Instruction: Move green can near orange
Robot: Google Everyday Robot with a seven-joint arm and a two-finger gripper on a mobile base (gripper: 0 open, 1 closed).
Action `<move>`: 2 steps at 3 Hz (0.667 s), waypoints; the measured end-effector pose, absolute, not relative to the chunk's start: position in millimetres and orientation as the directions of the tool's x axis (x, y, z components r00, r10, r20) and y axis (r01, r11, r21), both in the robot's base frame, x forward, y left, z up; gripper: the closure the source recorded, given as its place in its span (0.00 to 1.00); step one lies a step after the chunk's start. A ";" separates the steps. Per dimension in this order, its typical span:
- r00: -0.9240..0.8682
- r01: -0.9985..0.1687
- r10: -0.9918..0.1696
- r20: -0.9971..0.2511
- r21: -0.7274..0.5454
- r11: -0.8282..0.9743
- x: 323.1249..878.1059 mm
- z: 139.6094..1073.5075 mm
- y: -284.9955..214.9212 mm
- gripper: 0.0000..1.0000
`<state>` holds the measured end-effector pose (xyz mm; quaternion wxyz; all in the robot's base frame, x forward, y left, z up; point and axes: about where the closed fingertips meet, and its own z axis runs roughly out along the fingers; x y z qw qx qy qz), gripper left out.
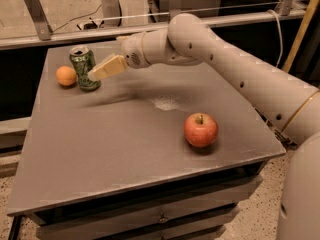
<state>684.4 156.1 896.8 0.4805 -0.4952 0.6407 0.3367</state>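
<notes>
No word, number or sign can be read here. The green can (81, 66) carries pale script on its dark side, but the letters cannot be made out and no brand can be named from them. The gripper (95, 75) hangs just beside that can, at the far left part of the table (125, 149), and shows no legible label either.
</notes>
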 end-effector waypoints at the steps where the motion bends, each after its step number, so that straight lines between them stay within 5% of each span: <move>1: -0.019 -0.926 -0.359 -0.933 -0.119 0.358 702.0 927.9 84.1 0.00; 2: -0.011 -0.917 -0.372 -0.928 -0.138 0.373 707.8 937.7 64.1 0.00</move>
